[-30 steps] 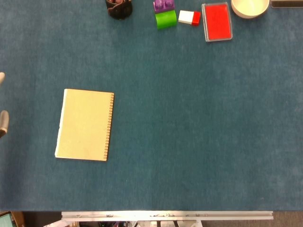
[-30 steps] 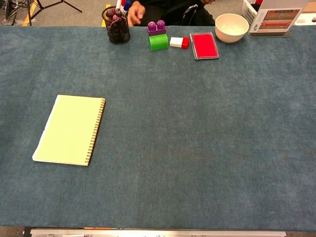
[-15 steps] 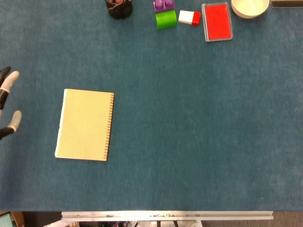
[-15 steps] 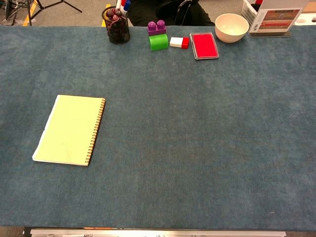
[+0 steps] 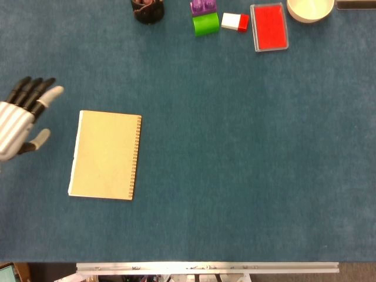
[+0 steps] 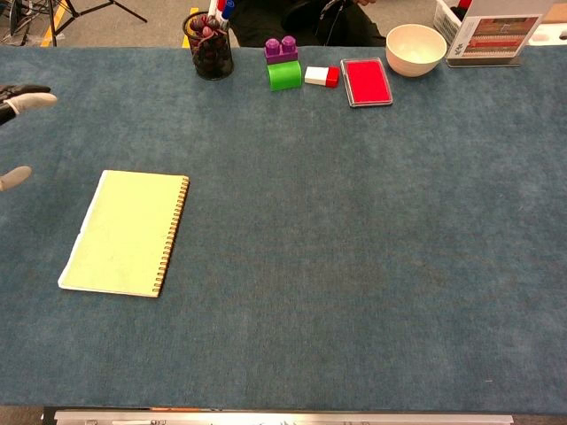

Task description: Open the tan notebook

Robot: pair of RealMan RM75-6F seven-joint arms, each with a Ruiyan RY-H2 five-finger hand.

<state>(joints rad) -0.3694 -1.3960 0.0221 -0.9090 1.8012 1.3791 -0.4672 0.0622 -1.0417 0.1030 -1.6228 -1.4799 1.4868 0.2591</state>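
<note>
Hovering with fingers spread and empty just left of the closed tan spiral notebook [image 5: 105,155] lying flat on the table [image 5: 247,153], the left robot hand [image 5: 22,119] is approaching; next it must catch the cover's free left edge.

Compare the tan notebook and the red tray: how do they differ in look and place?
The tan notebook is pale yellow-tan with a spiral binding on its right edge; the red tray is bright red with a grey rim. The notebook looks larger and lies near the left hand; the tray lies at the far edge. Both lie flat and are rectangular.
</note>
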